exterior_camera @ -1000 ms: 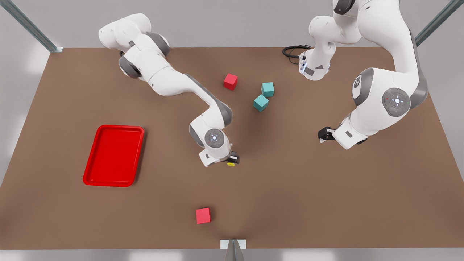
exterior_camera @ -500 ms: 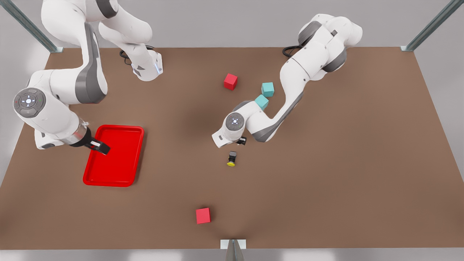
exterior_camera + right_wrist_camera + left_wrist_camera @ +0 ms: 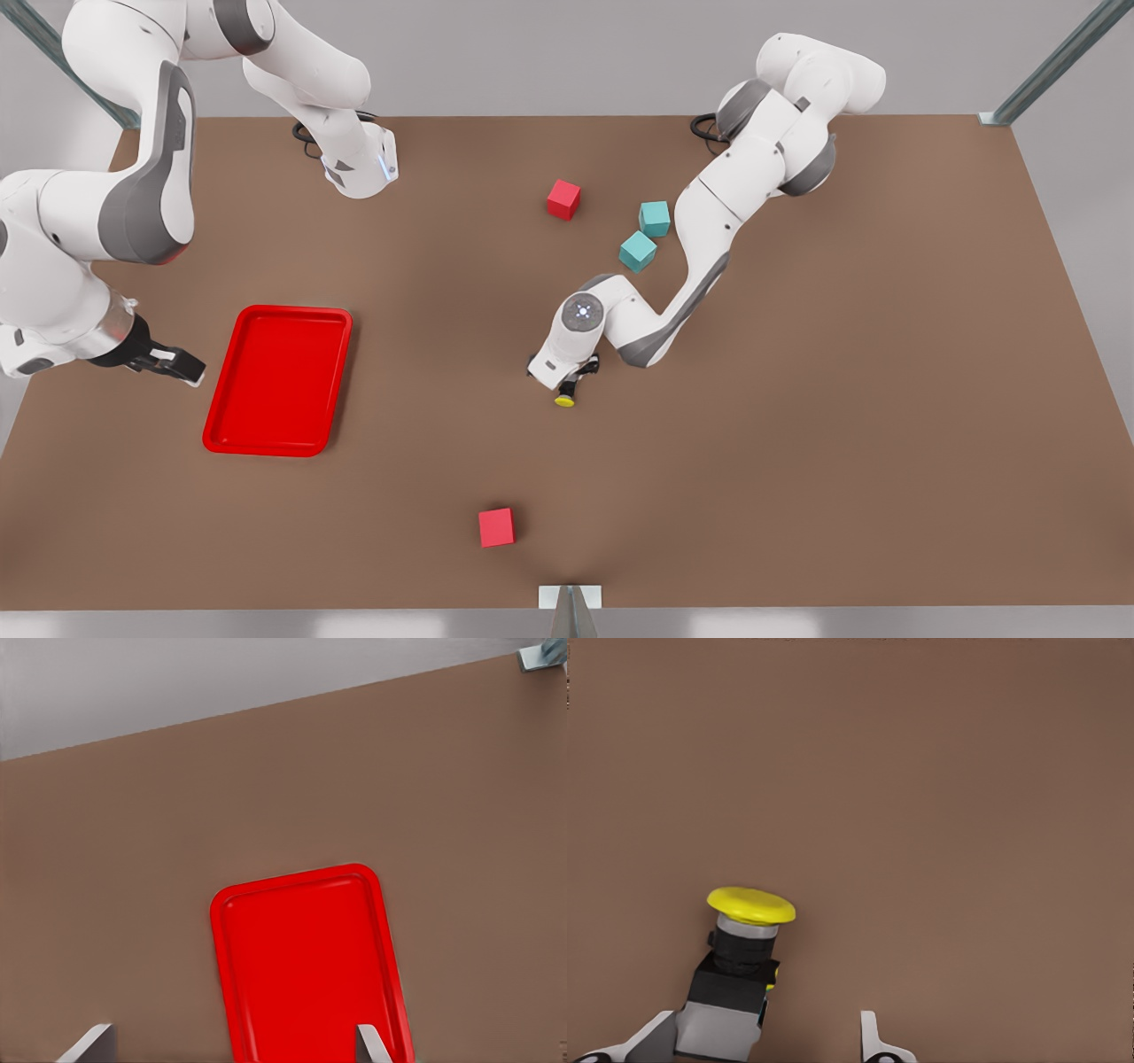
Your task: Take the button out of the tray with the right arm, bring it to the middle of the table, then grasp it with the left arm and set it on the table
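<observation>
Counter [image 3: 797, 443], a large flat matte brown rectangle, seen from above in the front view, carrying everything here; at the front view's left, a white jointed robot arm with grey joint covers, the right arm [image 3: 106, 204], bends down beside the counter's edge, its black two-finger right gripper [image 3: 182, 365] hanging just outside the near rim of the shallow bright red rectangular tray [image 3: 278, 381], fingers spread apart and holding nothing; the right wrist view looks along the tray [image 3: 310, 966] between those parted fingertips [image 3: 93, 1041]; toward the middle, a small red cube [image 3: 496, 527] sits near the front edge and another red cube [image 3: 563, 198] lies farther back; the tiny button [image 3: 564, 397], a round yellow cap on a short black base, lies at the counter's middle, well apart from the tray; the left gripper [image 3: 576, 372] is right at it; in the left wrist view the button [image 3: 744, 957] stands against one finger while the other finger [image 3: 873, 1041] stays clear of it, so the gripper is open around it; two teal cubes [image 3: 645, 235] lie just beside the left arm [image 3: 709, 230], which reaches in from the front view's right.
</observation>
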Tool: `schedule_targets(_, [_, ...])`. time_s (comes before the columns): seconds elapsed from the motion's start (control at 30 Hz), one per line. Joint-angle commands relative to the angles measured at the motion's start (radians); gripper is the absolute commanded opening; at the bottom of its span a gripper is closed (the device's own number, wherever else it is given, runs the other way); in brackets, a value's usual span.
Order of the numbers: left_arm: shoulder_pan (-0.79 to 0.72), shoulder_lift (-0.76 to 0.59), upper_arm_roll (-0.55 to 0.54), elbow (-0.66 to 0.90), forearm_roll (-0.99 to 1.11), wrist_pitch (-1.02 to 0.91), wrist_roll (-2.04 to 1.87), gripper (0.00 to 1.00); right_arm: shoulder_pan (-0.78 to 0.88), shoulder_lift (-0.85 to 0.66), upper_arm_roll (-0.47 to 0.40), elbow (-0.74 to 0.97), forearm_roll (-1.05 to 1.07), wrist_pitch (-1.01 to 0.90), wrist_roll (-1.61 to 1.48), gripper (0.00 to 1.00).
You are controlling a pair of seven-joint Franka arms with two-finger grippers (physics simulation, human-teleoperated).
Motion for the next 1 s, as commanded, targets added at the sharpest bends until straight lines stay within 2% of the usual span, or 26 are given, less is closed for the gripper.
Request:
schedule_targets(0.0, [0.000,-0.001,-0.001,0.001,0.004,0.030,-0.087,1.00,0.000,-0.001,0.001,0.001,0.002,0.022,-0.179,1.00])
schedule_targets(0.63, [-0.001,0.015,0.021,-0.009,0.003,0.025,0.203,1.00,0.004,-0.010,0.006,0.003,0.002,0.014,-0.186,1.00])
schedule_targets(0.73, [-0.001,0.016,0.021,0.007,0.003,0.028,0.249,1.00,0.003,-0.015,0.043,0.001,-0.004,-0.016,-0.185,1.00])
schedule_targets(0.83, [0.000,0.026,0.022,0.010,0.003,0.030,0.272,1.00,-0.006,-0.010,0.038,0.001,-0.006,-0.023,-0.185,1.00])
schedule_targets(0.87, [0.000,0.026,0.022,0.010,0.003,0.030,0.272,0.96,-0.002,-0.012,0.040,0.001,-0.006,-0.024,-0.183,1.00])
schedule_targets(0.93, [-0.001,0.026,0.022,0.010,0.003,0.030,0.270,0.79,-0.016,-0.015,0.037,0.003,-0.004,-0.024,-0.185,1.00])
schedule_targets(0.97, [0.000,0.026,0.022,0.010,0.003,0.028,0.270,0.73,-0.006,-0.014,0.037,0.005,-0.021,-0.021,-0.183,1.00])
